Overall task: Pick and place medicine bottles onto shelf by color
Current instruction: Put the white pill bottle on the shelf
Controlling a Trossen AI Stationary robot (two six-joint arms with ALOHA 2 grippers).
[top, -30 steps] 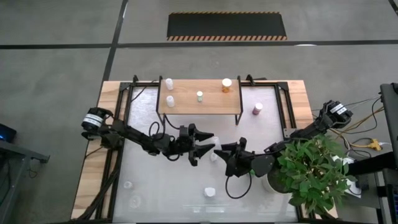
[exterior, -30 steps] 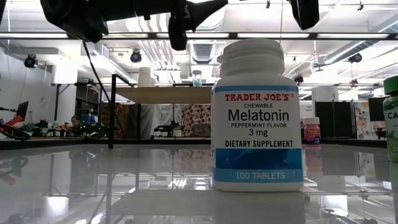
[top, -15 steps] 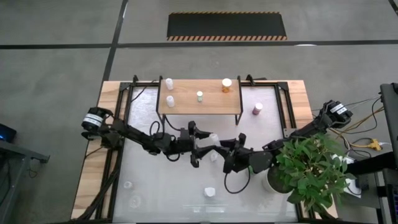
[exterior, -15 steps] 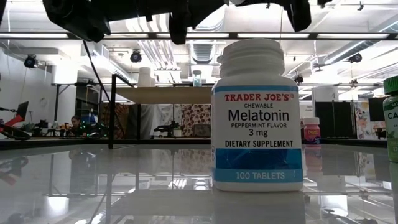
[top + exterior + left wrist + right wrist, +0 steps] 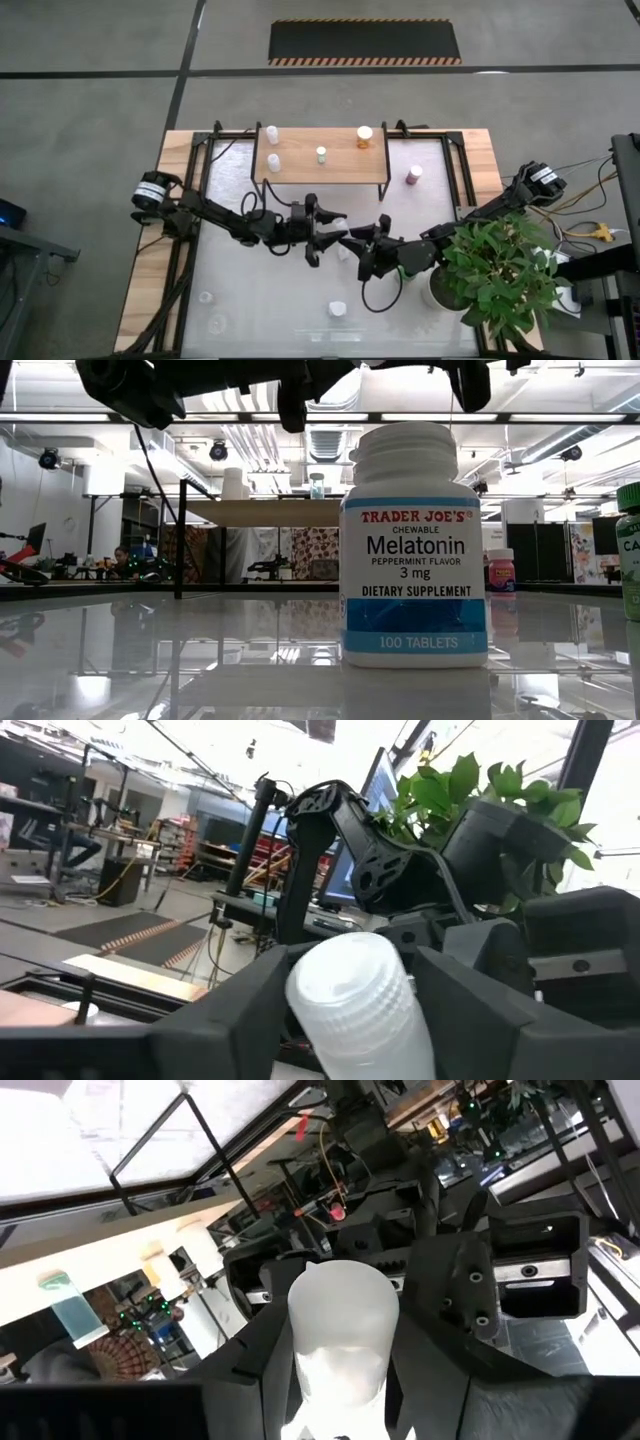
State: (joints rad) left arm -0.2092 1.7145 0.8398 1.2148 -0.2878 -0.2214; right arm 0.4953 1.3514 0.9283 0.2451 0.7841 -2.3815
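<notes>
**Two hands meet on one white bottle, in front of the shelf**

Shelf (image 5: pixel 322 158) stands at the far side of the bench (image 5: pixel 250 300). On its board: two white bottles at the left end (image 5: pixel 271 135), a small green-capped one (image 5: pixel 321 154) mid-board, an orange bottle (image 5: pixel 365 137) toward the right end. Pink-maroon bottle (image 5: pixel 413 176) sits on the bench just off the shelf's right end.

Just in front of the shelf, left hand (image 5: pixel 328 236) and right hand (image 5: pixel 362 247) face each other tip to tip. A white bottle (image 5: pixel 360 1010) lies between them. Right hand's fingers are clamped on its body. Left hand's fingers flank its ribbed cap end, with gaps on both sides, not gripping.

Potted plant (image 5: pixel 500 275) well to the right of the shelf; its leaves cover part of the right arm.

Well forward of the shelf: a white bottle (image 5: pixel 337 309) and two faint clear ones (image 5: pixel 206 297), hard to make out from above. At bench level, the Melatonin bottle (image 5: pixel 414 550) blocks much of the view; a green bottle (image 5: pixel 629 550) is cut off at the edge.
</notes>
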